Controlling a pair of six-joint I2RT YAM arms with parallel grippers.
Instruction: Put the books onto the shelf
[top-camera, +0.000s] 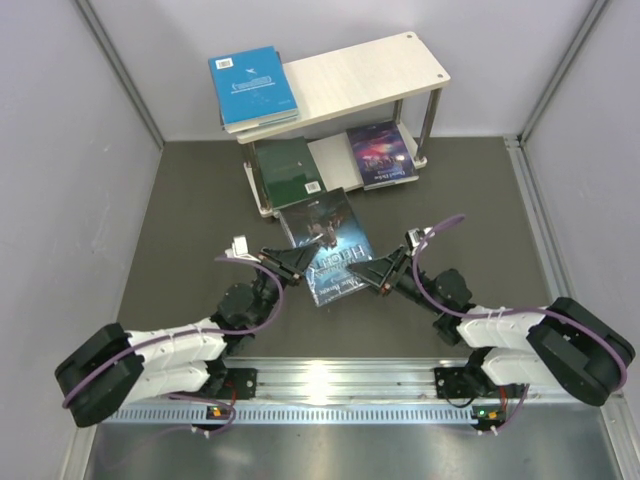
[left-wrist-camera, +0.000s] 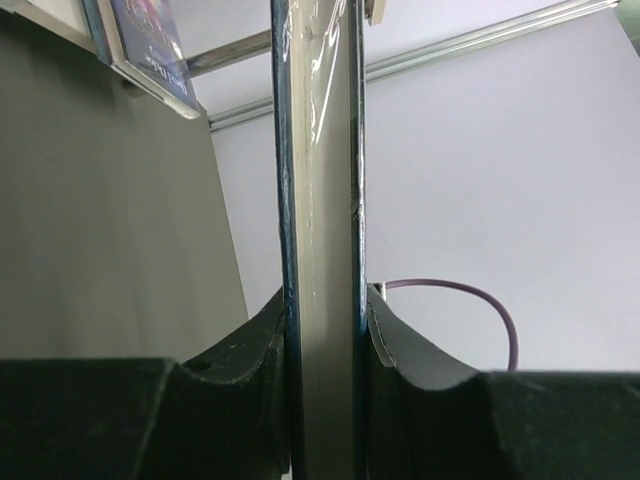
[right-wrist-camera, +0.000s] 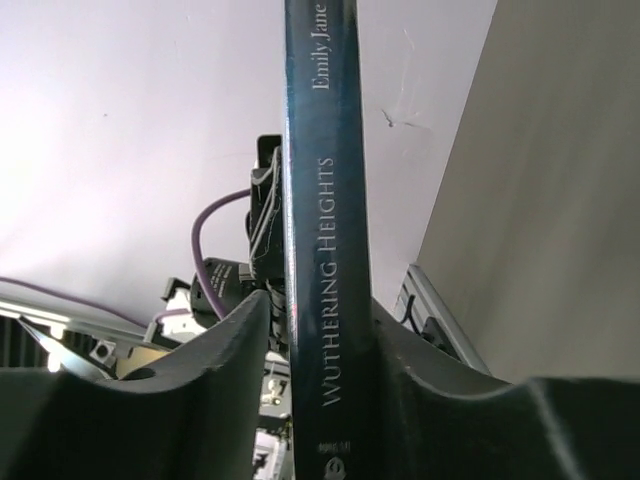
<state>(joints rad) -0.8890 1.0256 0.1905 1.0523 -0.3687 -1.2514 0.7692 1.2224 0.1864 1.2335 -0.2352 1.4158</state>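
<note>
Left gripper and my right gripper both pinch one dark blue paperback. Far pale wooden two-tier shelf: dark green book, starry book below; bright blue books on top.

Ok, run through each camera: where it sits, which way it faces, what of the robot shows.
Top external: above and behind the arms, looking down on the table, the shelf and the dark blue book; both arms show.
Left wrist: on the left arm, facing the book's page edge, clamped in the left gripper.
Right wrist: on the right arm, facing the book's spine, which the right gripper straddles.
Shared: every view shows that book; the wrist cameras face each other across it.
</note>
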